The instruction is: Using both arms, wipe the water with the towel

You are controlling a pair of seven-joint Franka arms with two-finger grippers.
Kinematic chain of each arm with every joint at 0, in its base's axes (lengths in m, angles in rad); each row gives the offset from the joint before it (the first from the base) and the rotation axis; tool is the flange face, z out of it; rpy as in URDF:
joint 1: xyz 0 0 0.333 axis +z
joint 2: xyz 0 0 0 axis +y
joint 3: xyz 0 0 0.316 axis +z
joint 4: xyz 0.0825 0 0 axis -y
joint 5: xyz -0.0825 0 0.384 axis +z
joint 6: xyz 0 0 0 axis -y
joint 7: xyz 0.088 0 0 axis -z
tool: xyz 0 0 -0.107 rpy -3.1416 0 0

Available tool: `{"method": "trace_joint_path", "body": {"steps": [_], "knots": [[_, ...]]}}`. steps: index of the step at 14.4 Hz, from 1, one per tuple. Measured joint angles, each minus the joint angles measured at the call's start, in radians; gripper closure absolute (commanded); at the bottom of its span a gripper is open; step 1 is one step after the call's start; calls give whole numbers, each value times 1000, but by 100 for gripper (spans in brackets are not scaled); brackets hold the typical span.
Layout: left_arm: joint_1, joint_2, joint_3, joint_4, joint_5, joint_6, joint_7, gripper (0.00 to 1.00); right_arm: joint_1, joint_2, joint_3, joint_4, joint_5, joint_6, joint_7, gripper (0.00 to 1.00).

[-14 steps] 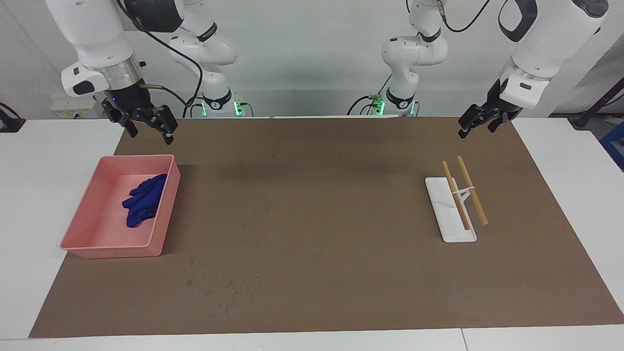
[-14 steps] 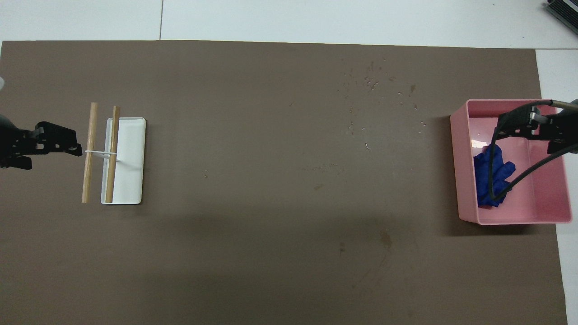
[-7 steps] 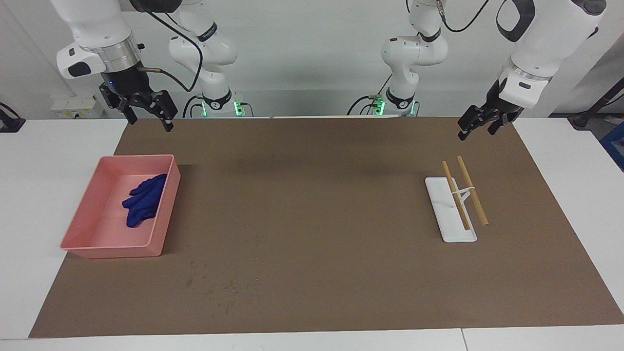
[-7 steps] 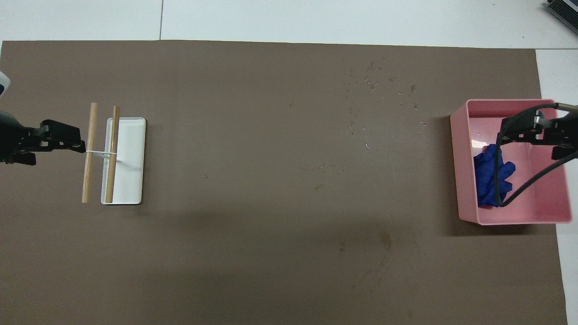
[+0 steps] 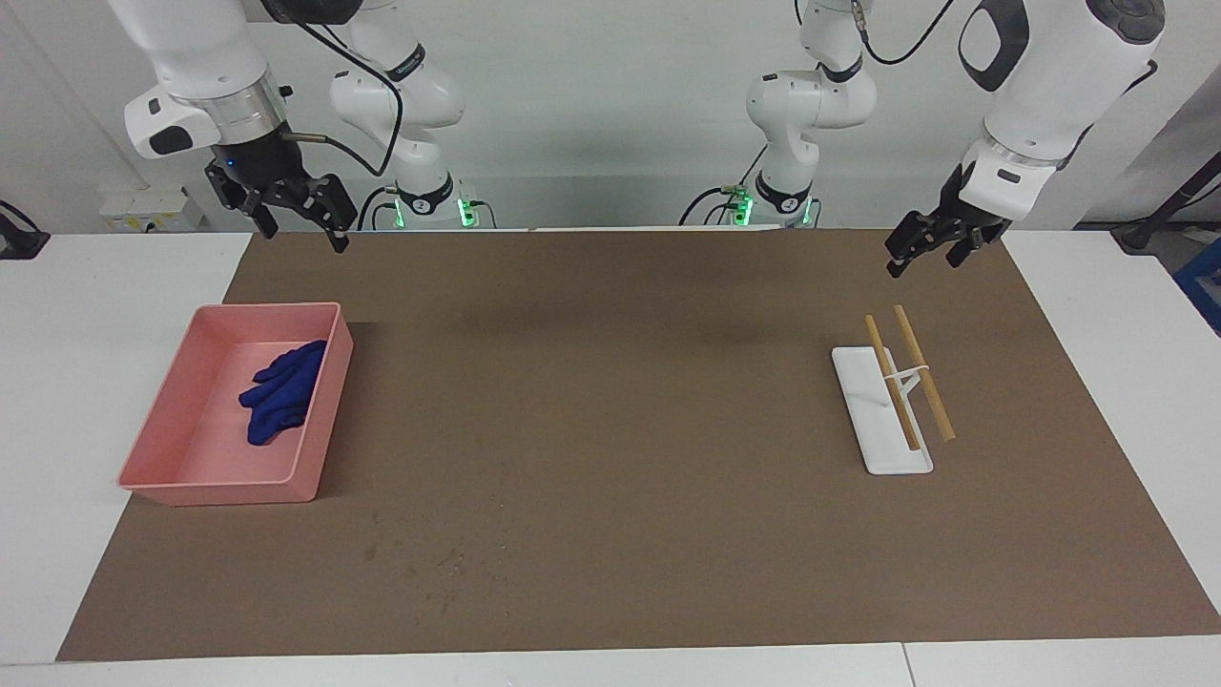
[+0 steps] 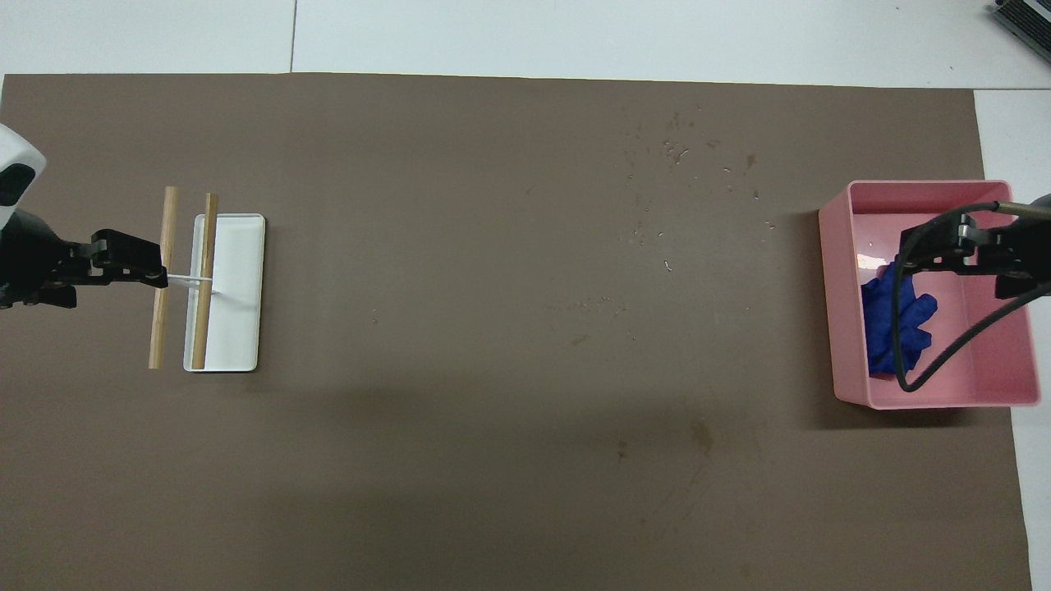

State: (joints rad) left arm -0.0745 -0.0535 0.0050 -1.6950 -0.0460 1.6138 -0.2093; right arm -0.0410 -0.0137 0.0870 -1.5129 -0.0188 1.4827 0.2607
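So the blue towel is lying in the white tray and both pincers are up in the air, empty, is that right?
Not quite: the towel lies in the pink tray, as the facing view shows. The left pincer and right pincer are indeed raised and empty.

**Two white arms, black hands**

The right arm [image 5: 200, 57] and the left arm [image 5: 1059, 67] have glossy white shells, dark grey joint caps and ribbed silver wrists. Each carries a black gripper: the right gripper [image 5: 298, 221], the left gripper [image 5: 920, 250]. Black cables loop along both arms; green lights glow at the bases.
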Motion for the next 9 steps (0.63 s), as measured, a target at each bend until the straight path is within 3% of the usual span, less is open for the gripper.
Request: {"method": "trace_joint_path", "body": {"steps": [9], "knots": [[0,-2,0,-1,22,0,2,0,0,-1,0,-9,0,-1,-32,0]]}}
